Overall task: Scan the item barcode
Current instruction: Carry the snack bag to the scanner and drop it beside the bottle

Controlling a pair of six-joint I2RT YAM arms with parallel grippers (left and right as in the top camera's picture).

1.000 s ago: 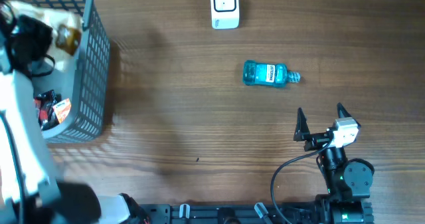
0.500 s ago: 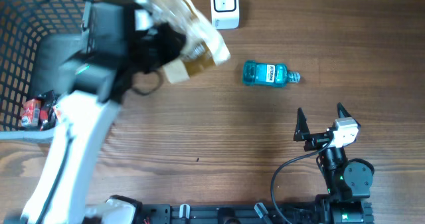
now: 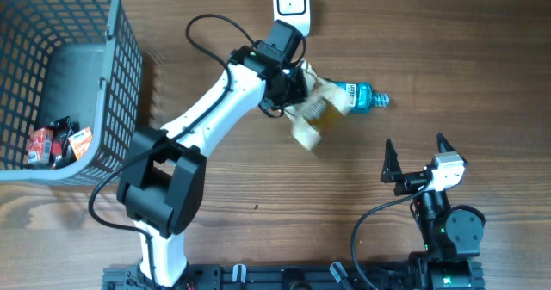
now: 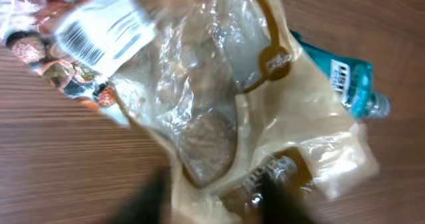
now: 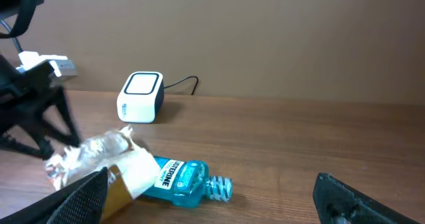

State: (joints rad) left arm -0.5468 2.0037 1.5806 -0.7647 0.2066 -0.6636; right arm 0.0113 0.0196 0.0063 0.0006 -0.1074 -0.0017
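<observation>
1. I read the left gripper (image 3: 297,90) as partly open. The right wrist view shows its dark prongs spread above the bag (image 3: 312,116). I cannot tell whether either tip touches the plastic.
2. In the left wrist view, the two fingers (image 4: 154,196) are only blurred dark shapes at the bottom edge, set apart, with the crumpled clear bag filling the frame beyond them.
3. Only this view shows the bag's white barcode label (image 4: 99,32), at the upper left and facing the camera.
4. From overhead, the bag is above the table (image 3: 258,178), just below the scanner (image 3: 291,8) and apart from it. It overlaps the left end of a blue bottle (image 3: 363,95) lying on its side.
5. The right gripper (image 3: 417,157) is fully spread and holds nothing, near the front edge, well apart from the bag.
6. Only the overhead view shows the grey mesh basket (image 3: 120,83) at the far left, with small red packets (image 3: 58,142) inside.
7. The surface is brown wood grain. The right wrist view adds a plain tan wall (image 5: 265,31) behind the table and the scanner's dark cable (image 5: 182,84).
</observation>
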